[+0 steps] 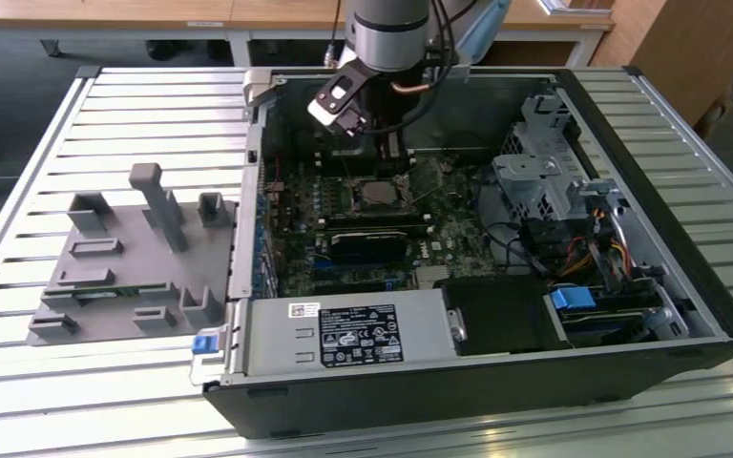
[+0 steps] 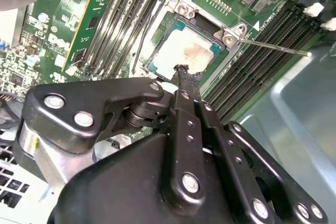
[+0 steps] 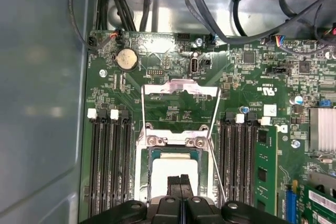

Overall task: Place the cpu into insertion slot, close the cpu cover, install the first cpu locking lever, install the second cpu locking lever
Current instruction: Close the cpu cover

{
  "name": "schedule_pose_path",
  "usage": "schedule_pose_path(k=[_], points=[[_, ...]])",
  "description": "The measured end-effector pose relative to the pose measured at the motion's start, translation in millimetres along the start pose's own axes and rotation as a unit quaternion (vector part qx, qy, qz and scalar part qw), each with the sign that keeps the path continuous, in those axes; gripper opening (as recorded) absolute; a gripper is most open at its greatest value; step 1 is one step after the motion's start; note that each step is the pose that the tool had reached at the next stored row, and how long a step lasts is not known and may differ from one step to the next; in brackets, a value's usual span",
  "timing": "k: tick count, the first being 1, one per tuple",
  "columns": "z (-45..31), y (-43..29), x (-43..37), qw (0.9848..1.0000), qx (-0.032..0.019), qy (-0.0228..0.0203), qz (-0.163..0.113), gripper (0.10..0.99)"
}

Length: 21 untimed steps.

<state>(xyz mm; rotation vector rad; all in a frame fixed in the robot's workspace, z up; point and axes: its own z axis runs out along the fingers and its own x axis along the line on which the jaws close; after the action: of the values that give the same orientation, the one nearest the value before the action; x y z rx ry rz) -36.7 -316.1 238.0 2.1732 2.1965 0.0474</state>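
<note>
The cpu (image 2: 178, 51), a silver-grey square with a pale smear on top, lies in the insertion slot (image 2: 157, 64) on the green motherboard. My gripper (image 2: 181, 71) is shut, its black fingertips pressed together with nothing between them, directly over the chip's near edge; I cannot tell whether they touch it. In the first wrist view the gripper (image 3: 181, 182) sits over the cpu (image 3: 170, 169). The cpu cover (image 3: 181, 86), a thin silver frame, appears swung open beyond its hinge. A thin wire lever (image 2: 273, 48) sticks out sideways, unlatched. In the exterior view the gripper (image 1: 386, 157) hangs just behind the socket (image 1: 377, 194).
Long black memory slots (image 3: 107, 171) flank the socket on both sides. A memory module stands in front of it. Cables (image 3: 210, 3) and a drive cage (image 1: 545, 172) crowd the case (image 1: 469, 391). A grey fixture (image 1: 125, 258) stands outside, on the exterior view's left.
</note>
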Motion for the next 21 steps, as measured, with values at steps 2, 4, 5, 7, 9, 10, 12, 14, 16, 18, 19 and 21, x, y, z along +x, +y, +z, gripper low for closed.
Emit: schedule_pose_path(k=[2,4,5,7,9,10,12,14,16,18,19,21], points=[[-3.3,0.2,-0.1,1.0,0.0,0.0,0.0,0.106],[-7.2,0.4,-0.1,1.0,0.0,0.0,0.0,0.106],[-9.8,0.6,-0.1,1.0,0.0,0.0,0.0,0.106],[-15.7,0.9,-0.2,1.0,0.0,0.0,0.0,0.106],[-21.6,1.3,-0.3,1.0,-0.0001,0.0001,0.0,0.106],[-24.6,1.4,-0.4,1.0,-0.0001,0.0,0.0,0.106],[-31.4,1.8,-0.5,1.0,0.0,0.0,0.0,0.106],[-38.1,2.2,-0.6,1.0,-0.0001,0.0001,0.0,0.106],[-40.7,2.3,-0.7,1.0,0.0,0.0001,0.0,0.106],[-40.7,2.2,-3.9,1.0,0.0,0.0007,0.0,0.106],[-40.6,2.2,-5.8,1.0,0.0,0.001,0.0,0.106],[-40.6,2.2,-9.2,1.0,0.0,0.0011,0.0,0.106]])
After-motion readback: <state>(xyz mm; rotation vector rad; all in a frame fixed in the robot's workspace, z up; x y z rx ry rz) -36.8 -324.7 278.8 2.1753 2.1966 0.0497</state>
